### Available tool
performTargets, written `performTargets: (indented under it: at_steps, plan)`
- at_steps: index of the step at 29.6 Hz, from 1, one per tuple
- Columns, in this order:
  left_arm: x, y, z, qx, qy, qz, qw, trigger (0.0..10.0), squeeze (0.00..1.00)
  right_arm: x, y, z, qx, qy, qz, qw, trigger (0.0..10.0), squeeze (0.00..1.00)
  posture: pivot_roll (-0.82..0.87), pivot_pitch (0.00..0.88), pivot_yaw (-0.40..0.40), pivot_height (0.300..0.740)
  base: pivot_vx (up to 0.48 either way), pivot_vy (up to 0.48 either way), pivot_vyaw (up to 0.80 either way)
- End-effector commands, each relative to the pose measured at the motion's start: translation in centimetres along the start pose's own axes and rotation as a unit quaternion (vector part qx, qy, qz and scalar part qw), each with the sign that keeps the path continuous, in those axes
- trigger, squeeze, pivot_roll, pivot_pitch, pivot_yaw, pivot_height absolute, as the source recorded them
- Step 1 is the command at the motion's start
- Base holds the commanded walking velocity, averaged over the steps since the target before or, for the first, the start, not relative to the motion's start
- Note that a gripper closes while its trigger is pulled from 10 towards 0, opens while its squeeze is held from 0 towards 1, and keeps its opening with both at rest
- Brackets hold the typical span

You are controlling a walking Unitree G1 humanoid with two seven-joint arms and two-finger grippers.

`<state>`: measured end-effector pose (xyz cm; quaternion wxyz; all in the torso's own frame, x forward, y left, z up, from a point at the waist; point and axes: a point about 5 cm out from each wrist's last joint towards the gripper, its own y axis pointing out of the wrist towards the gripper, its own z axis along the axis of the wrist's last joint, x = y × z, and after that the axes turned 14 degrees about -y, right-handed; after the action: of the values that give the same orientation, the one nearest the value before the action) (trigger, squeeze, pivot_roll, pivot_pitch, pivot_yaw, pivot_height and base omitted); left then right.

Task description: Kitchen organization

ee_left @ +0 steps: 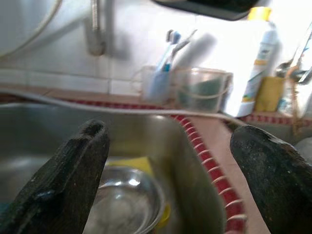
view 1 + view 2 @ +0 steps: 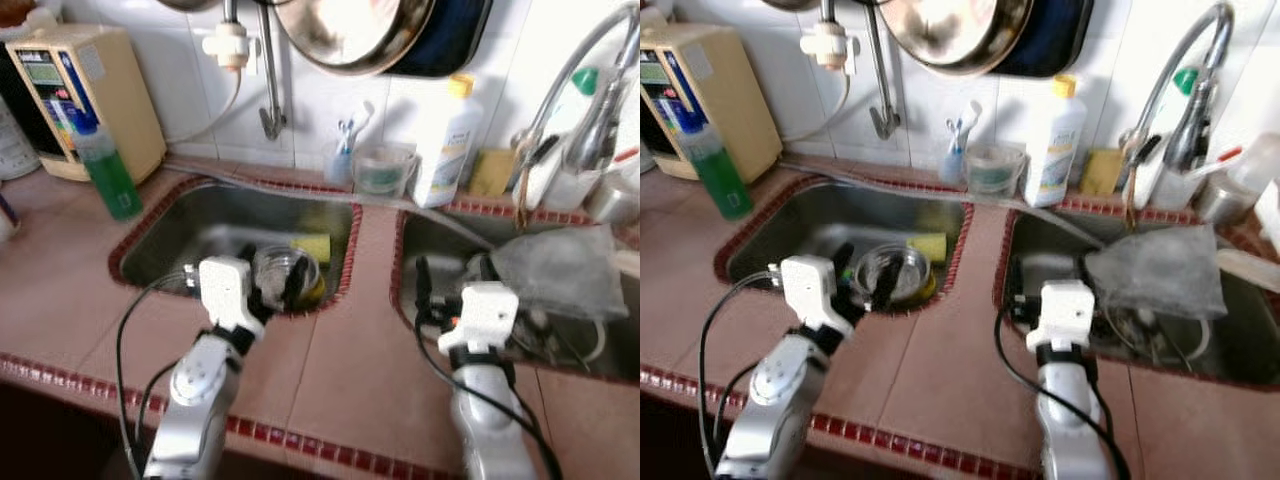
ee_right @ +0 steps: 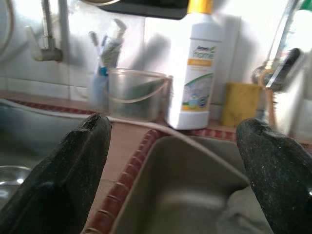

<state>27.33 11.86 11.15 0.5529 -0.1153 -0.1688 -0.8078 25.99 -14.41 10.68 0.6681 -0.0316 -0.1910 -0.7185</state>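
Left gripper (image 2: 268, 282) hung spread over one round steel bowl (image 2: 282, 275) in the left basin (image 2: 180, 235). Right gripper (image 2: 448, 278), fingers apart, hovered at the right basin (image 2: 420, 245) beside one crumpled grey bag (image 2: 560, 270). Behind: one white bottle (image 2: 447, 140), one clear cup (image 2: 382, 168).
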Motion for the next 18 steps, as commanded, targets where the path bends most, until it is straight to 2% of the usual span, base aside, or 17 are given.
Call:
performTargets:
  at_steps: [1,7,9,12,18]
  plan:
    - [-0.4,-0.1,0.4,0.003,0.006,0.005,1.000,10.0,0.00,-0.3,0.0,0.4,0.006,0.003,0.004,1.000,10.0,0.00,-0.13,0.000,0.030,0.740,0.000,0.000,0.00]
    - [-0.6,-0.8,0.8,0.007,0.008,-0.002,1.000,10.0,0.00,-0.1,-0.4,0.8,0.024,0.008,0.025,0.999,10.0,0.00,-0.13,0.000,0.030,0.740,0.000,0.000,0.00]
    - [-1.2,-1.1,0.8,0.000,0.021,0.006,1.000,10.0,0.00,0.2,-0.5,0.7,0.024,0.008,0.039,0.999,10.0,0.00,-0.13,0.000,0.030,0.740,0.000,0.000,0.00]
    - [-1.9,-1.2,1.0,-0.001,0.027,0.019,0.999,10.0,0.00,0.5,-0.5,0.6,0.024,0.012,0.051,0.998,10.0,0.00,-0.13,0.000,0.031,0.740,0.000,0.000,0.00]
    - [-2.3,-1.3,1.4,0.002,0.029,0.023,0.999,10.0,0.00,0.6,-0.5,0.5,0.024,0.009,0.062,0.998,10.0,0.00,-0.12,0.000,0.028,0.740,0.000,0.000,0.00]
